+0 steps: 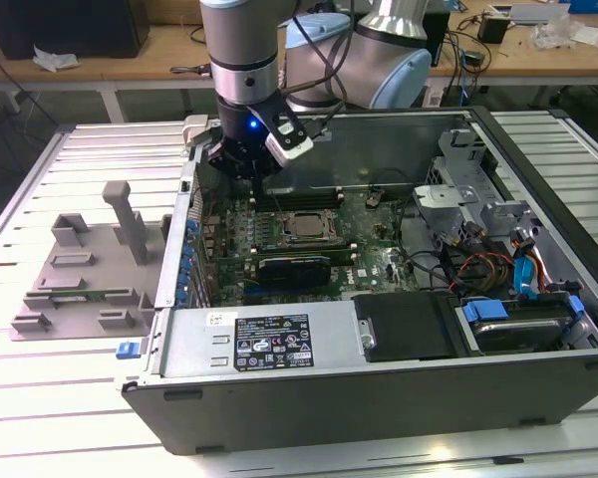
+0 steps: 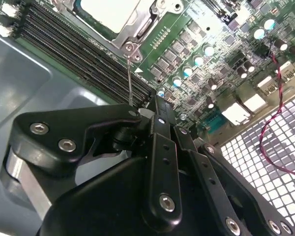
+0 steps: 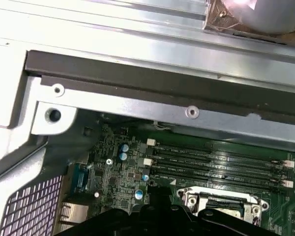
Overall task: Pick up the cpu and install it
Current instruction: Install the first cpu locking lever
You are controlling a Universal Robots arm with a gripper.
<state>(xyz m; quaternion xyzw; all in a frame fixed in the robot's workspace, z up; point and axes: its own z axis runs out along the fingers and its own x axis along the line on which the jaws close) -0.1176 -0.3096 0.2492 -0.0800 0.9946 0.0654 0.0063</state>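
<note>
The arm (image 1: 241, 40) reaches down into the open computer case (image 1: 379, 398), and its claw (image 1: 243, 159) hangs low over the green motherboard (image 2: 206, 29). It is on the far side of the memory slots (image 1: 297, 197), toward the case's back wall. The claw is together, though the black linkages overlap in the second wrist view, where the claw (image 2: 156, 109) ends just short of the slots (image 2: 73, 46). Nothing shows in its grip.

The cpu (image 1: 302, 227) lies on the other side of those memory slots, flat in its socket, with its pale silver top facing up. In the second wrist view the cpu (image 2: 108, 11) sits inside a bright metal frame (image 2: 137, 27) that runs just beside the slots. So the row of slots lies between the chip and the claw, and the two are near each other but clearly apart, not touching. A thin metal rod (image 2: 129, 78) runs from the frame's corner across the slots toward the claw.

In the first wrist view the memory slots (image 3: 221, 164) lie under the case's grey rim (image 3: 137, 105).

Well away from the slots, outside the case on the exterior view's left, a grey fixture tray (image 1: 75, 274) rests on the slatted table (image 1: 40, 398).
</note>
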